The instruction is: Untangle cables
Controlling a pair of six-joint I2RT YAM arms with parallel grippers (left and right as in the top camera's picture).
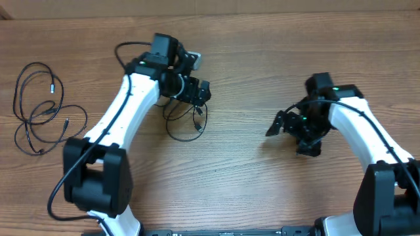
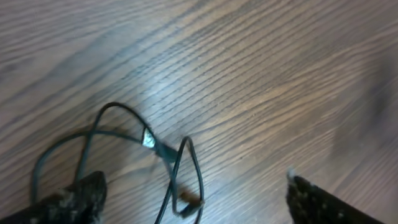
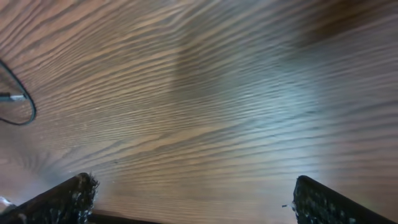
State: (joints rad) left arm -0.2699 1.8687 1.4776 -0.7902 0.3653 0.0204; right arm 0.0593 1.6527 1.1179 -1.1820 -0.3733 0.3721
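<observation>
While the left gripper point(image 2: 196, 190) gapes, 1 cable point(image 2: 148, 138) loops beneath.

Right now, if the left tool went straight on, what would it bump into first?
Probably the looped black cable just ahead of the left tool, lying on the table; depth unclear.

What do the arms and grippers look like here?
Both the left arm and right arm have rounded white links, black joints and blocky black bases, with a thin black wire along each link. Small green lights glow on the right arm. The left gripper and right gripper are black, with rough-edged fingers.
</observation>
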